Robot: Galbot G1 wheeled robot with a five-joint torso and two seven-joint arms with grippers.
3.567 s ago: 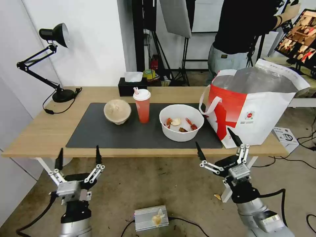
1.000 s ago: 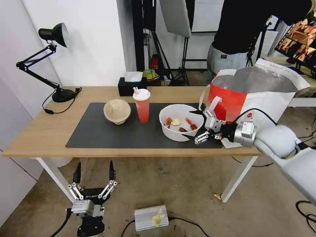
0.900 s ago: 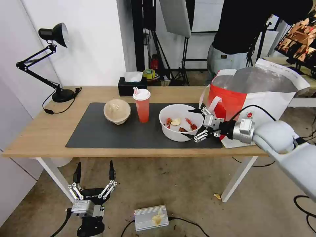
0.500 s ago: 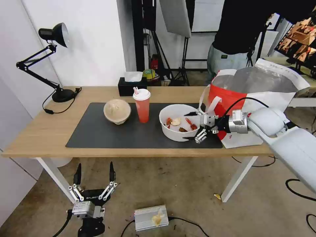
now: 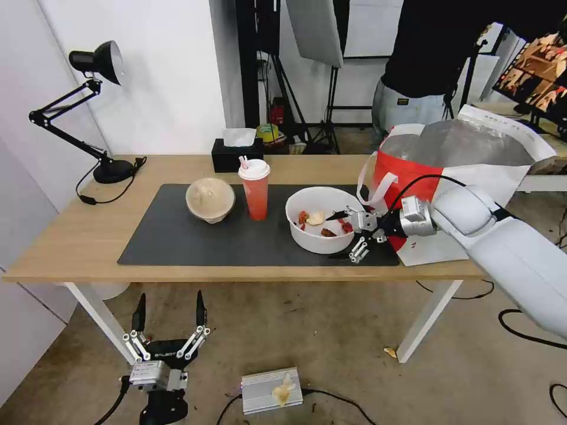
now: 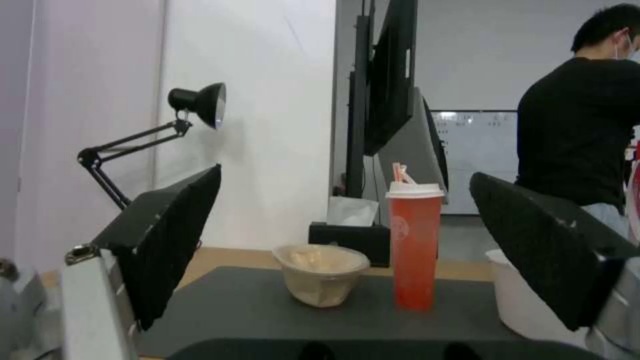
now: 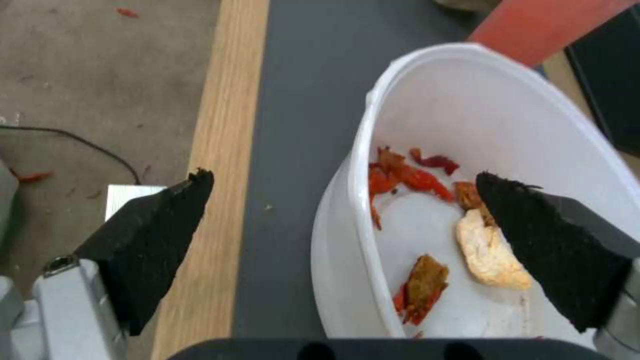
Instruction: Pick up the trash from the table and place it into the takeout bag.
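Straddling the white bowl's [image 5: 325,227] 3 o'clock rim, the right gripper [image 5: 342,235] stands apart, one finger inside.

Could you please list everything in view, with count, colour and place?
plastic bowl: 1, white with reddish scraps, right part of mat
drink cup: 1, red with white lid, mat centre
open bowl: 1, beige, left of cup
takeout bag: 1, white and red, table's right end
mat: 1, dark grey, on table
table: 1, light wood
tissue box: 1, black, behind cup
desk lamp: 1, black, far left corner
right gripper: open, astride plastic bowl's wall
left gripper: open, below table edge
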